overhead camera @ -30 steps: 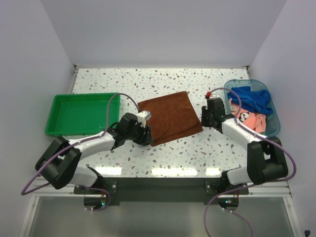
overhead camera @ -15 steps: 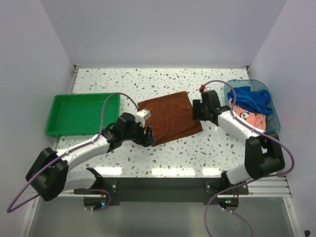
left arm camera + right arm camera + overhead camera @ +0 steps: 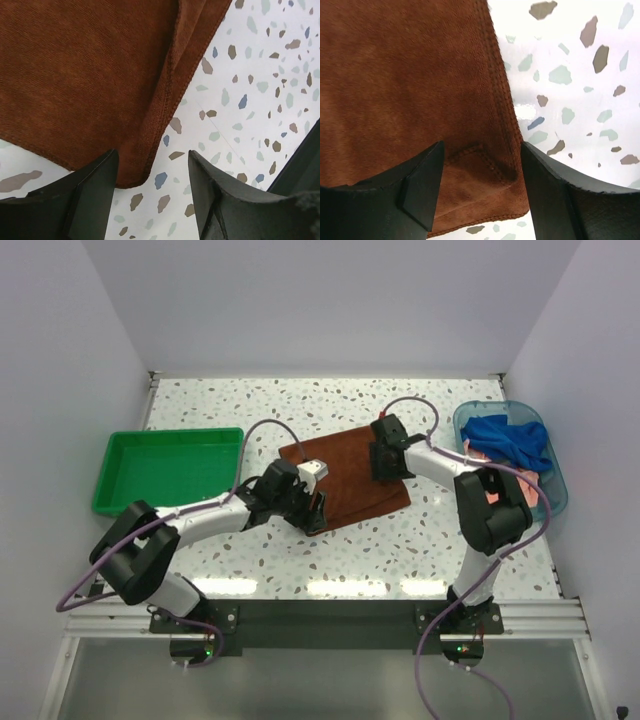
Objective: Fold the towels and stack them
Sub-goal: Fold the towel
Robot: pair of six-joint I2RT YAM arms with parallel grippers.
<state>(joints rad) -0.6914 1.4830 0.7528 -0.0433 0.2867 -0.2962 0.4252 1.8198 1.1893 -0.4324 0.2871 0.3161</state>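
Note:
The rust-brown towel (image 3: 345,478) lies folded over in the middle of the table. My left gripper (image 3: 314,514) is open and low at the towel's near corner; in the left wrist view (image 3: 152,200) that corner (image 3: 132,172) lies just inside the left finger. My right gripper (image 3: 384,466) is open over the towel's right corner; in the right wrist view (image 3: 480,200) its fingers straddle a turned-over corner flap (image 3: 475,175). The royal blue towel (image 3: 514,440) and the pink towel (image 3: 533,492) lie crumpled in the tub. The orange towel is out of view.
A green plastic tray (image 3: 120,502) stands at the left of the table. A clear blue tub (image 3: 556,502) stands at the right edge. The speckled tabletop (image 3: 420,540) shows bare around the brown towel.
My right gripper has moved left from beside the tub onto the brown towel's right corner. My left gripper has moved right along the towel's near edge to its near corner.

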